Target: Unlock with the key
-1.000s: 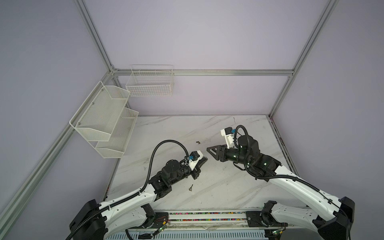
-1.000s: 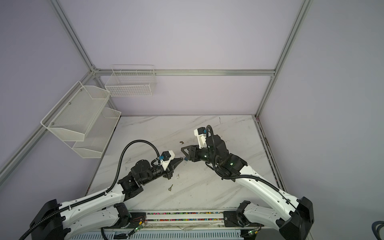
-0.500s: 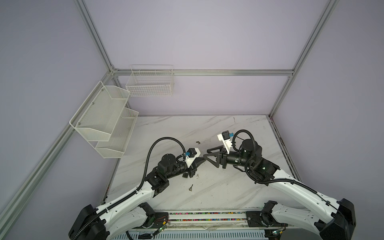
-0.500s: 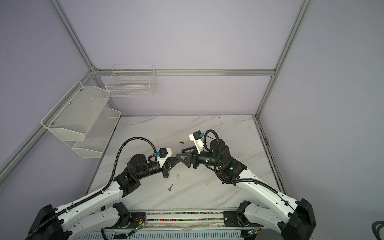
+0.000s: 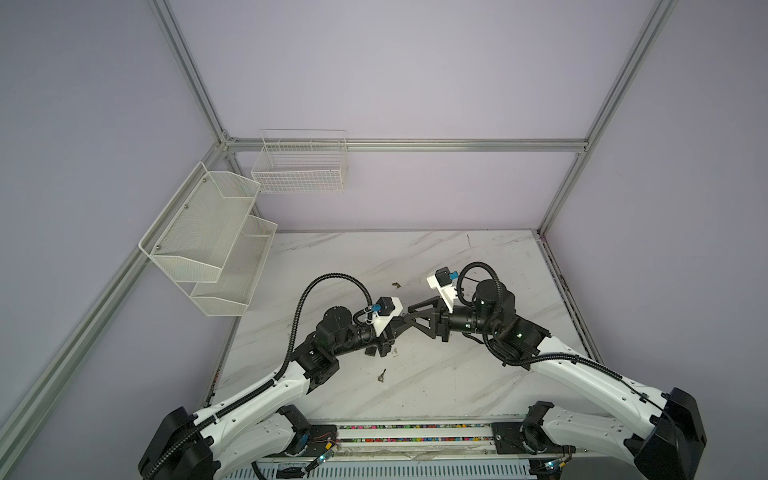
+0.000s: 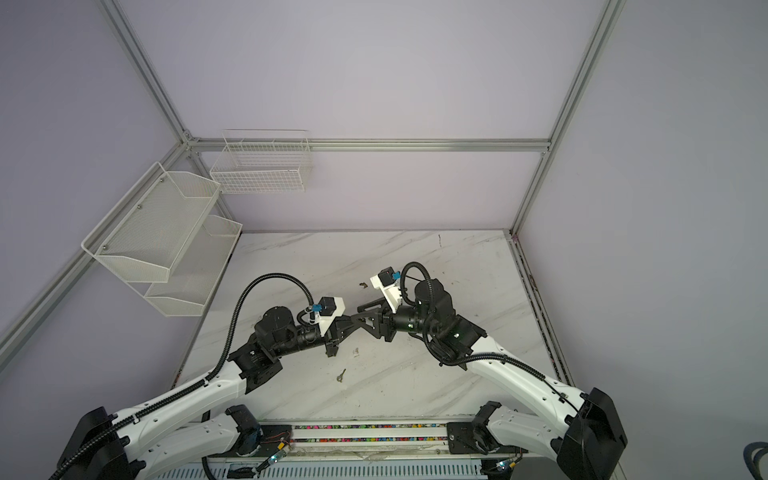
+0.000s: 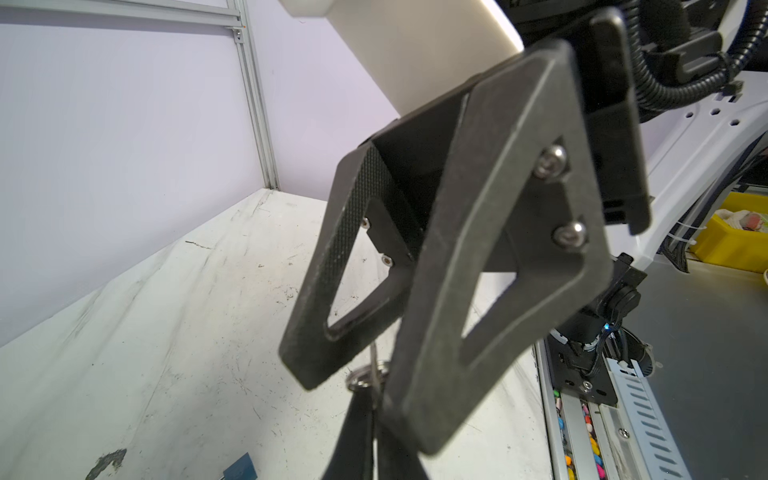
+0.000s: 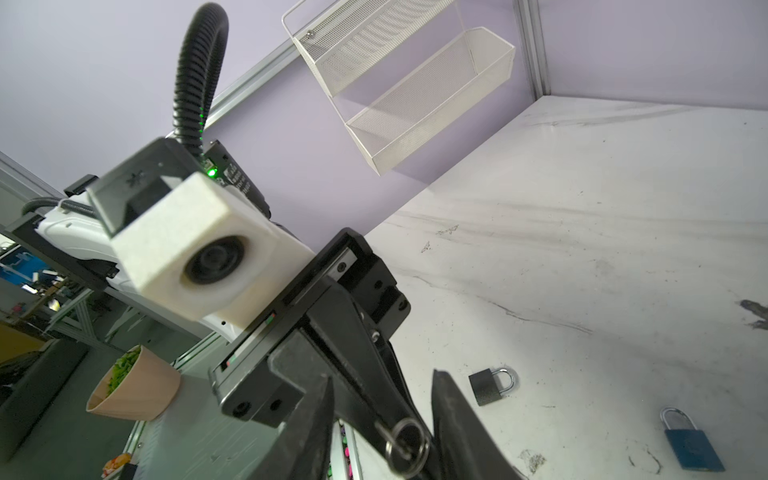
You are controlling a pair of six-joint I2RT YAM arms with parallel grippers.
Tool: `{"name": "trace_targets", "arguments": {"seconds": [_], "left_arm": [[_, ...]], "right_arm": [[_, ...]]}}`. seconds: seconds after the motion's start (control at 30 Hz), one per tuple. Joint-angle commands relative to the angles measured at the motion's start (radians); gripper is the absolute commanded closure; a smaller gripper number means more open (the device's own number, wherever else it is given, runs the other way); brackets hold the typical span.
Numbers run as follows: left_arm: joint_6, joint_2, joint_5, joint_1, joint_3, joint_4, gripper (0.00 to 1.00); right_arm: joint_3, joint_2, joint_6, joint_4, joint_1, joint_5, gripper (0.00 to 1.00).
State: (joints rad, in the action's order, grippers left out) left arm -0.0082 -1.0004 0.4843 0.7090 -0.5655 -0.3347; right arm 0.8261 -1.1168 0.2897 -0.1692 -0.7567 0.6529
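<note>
Lavender walls and mesh shelves (image 5: 199, 232) are framing a scuffed marble desk (image 5: 457, 374), where the left pincer (image 8: 384, 417) is pinching a keyring (image 8: 406, 446) between the parted jaws of the right pincer (image 5: 409, 314); a grey padlock (image 8: 492, 384) and a blue padlock (image 8: 690, 442) are lying flat nearby.

Grey padlock (image 8: 486, 388) and blue padlock (image 8: 692, 446) lie flat, near each other — key ring (image 8: 407, 444) pinched in left fingers (image 8: 357, 365).

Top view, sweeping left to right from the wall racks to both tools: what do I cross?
Going across: two-tier mesh shelf → wire basket → left tool, shut on the key ring → right tool, fingers apart on either side of that ring.
</note>
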Motion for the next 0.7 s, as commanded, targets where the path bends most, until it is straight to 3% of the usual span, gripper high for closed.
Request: {"name": "trace_targets", "arguments": {"seconds": [0.0,0.17,0.4,0.67], "left_arm": [[-0.02,-0.001,0.031,-0.003,-0.119,-0.047,1.0],[-0.024,-0.01,0.04,-0.004,-0.125,-0.049,1.0],[-0.039,-0.021,0.05,-0.004,-0.131,-0.056,1.0],[-0.051,-0.014,0.047,-0.003,-0.138,-0.04,1.0]], "right_arm": [[-0.008,-0.009,-0.039,-0.035,0.005,0.018,0.6],[-0.01,-0.016,-0.051,-0.024,0.005,0.004,0.66],[-0.016,-0.013,-0.064,-0.015,0.005,-0.022,0.86],[-0.01,-0.003,-0.06,-0.016,0.005,-0.048,1.0]]}}
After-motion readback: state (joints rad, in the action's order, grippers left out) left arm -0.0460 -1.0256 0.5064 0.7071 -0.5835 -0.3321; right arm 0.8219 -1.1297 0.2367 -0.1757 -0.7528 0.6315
